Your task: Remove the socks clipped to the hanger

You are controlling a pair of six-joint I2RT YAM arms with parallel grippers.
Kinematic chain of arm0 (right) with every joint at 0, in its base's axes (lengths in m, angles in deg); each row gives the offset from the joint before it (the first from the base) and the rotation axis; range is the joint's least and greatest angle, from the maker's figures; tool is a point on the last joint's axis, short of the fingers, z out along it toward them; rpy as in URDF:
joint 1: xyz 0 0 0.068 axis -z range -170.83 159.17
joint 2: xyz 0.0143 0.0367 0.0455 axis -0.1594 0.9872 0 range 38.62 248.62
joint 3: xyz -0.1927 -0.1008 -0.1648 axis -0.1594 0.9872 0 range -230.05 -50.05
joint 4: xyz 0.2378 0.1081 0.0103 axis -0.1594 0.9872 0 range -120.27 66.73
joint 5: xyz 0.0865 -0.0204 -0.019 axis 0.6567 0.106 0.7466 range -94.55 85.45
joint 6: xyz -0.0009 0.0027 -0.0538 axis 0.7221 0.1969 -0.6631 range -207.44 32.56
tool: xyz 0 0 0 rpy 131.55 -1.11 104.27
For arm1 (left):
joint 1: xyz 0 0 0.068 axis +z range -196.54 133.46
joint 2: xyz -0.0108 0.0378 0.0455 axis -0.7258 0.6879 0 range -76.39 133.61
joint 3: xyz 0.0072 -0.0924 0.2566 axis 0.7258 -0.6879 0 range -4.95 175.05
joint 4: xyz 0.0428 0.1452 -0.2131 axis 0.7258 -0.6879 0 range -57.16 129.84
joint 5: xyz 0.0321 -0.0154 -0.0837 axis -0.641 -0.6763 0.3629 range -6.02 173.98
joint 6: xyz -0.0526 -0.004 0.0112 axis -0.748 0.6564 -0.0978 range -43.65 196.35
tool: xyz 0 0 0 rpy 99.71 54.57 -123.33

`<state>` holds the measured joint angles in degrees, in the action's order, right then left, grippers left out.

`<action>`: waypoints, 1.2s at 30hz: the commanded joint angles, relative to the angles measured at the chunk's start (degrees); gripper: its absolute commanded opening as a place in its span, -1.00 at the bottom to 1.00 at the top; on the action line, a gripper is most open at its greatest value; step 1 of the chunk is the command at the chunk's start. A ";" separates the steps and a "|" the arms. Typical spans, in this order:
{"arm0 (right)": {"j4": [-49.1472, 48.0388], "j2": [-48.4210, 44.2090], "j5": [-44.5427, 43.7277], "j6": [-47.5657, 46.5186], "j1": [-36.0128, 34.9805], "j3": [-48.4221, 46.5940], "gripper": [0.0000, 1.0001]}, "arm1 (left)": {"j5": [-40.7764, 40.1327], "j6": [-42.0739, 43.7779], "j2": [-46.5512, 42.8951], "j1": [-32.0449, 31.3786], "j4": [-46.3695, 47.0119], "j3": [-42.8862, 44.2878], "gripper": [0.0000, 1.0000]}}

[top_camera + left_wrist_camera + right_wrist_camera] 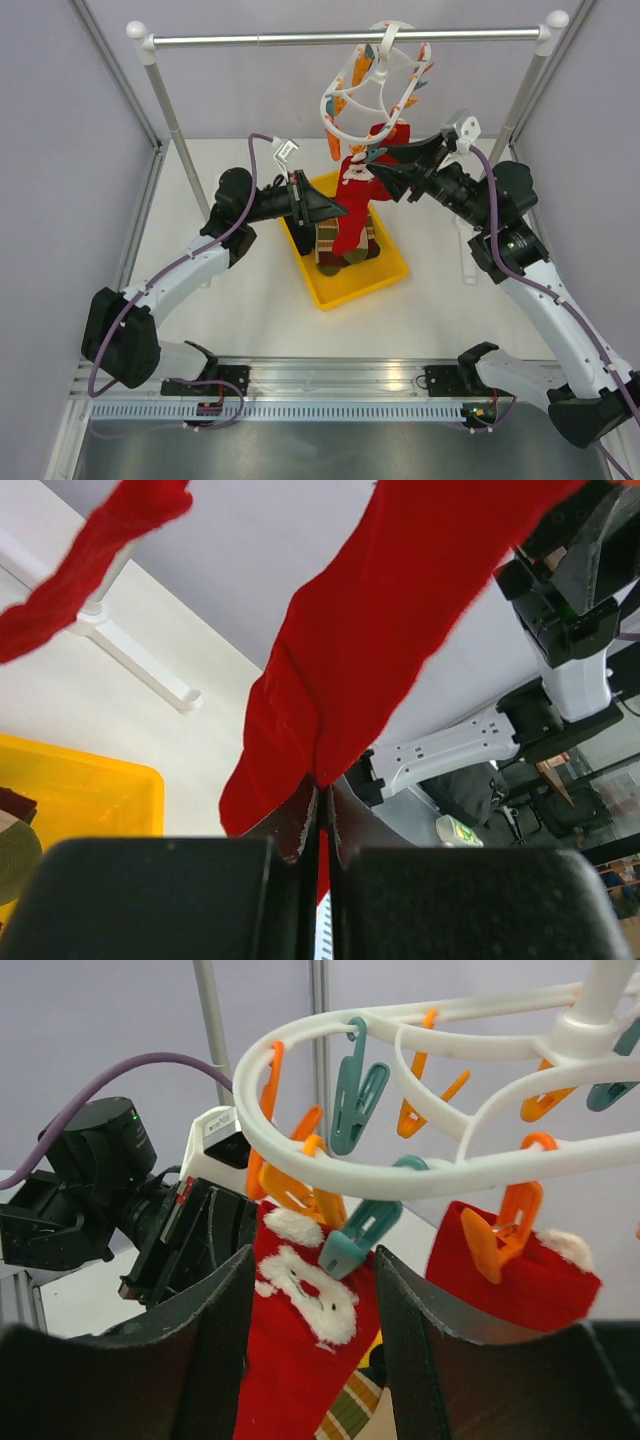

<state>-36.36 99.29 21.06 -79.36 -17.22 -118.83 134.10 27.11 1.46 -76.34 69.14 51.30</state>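
The white hanger (375, 75) hangs by its hook from the metal rail, with orange and teal clips dangling from it. A red sock (355, 215) with a white fluffy face (300, 1360) hangs from its near side over the yellow bin. My left gripper (324, 800) is shut on this sock's lower part (350, 670). My right gripper (312, 1270) is open, its fingers either side of the sock's top and a teal clip (350, 1245). A second red sock (530, 1280) hangs from an orange clip (505, 1225) to the right.
A yellow bin (390, 272) below the hanger holds dark and striped socks (335, 255). The rail (300, 39) spans the back on two white posts. The two arms face each other closely under the hanger, and purple walls close in both sides.
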 commanded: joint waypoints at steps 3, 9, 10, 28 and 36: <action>0.29 -2.22 3.30 -1.49 2.65 1.45 0.12 | 2.61 -4.21 -1.64 0.71 5.95 -0.09 -0.95; -6.99 -1.52 15.77 5.61 10.98 5.30 0.08 | 3.13 -4.56 -1.73 0.97 5.77 0.18 -0.95; -13.01 -0.73 18.14 7.98 12.40 6.01 0.09 | 3.22 -4.56 -1.73 0.97 5.77 0.26 -0.95; -31.26 4.98 29.50 20.13 14.27 6.20 0.12 | 6.56 -9.83 0.38 1.06 7.00 0.35 -0.95; -29.60 8.50 27.75 17.68 11.11 3.04 0.22 | 8.05 -12.29 1.08 1.06 7.97 0.35 -0.95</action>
<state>-63.66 106.79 48.16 -59.71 -4.89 -112.18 140.07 17.82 2.05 -75.60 73.93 51.12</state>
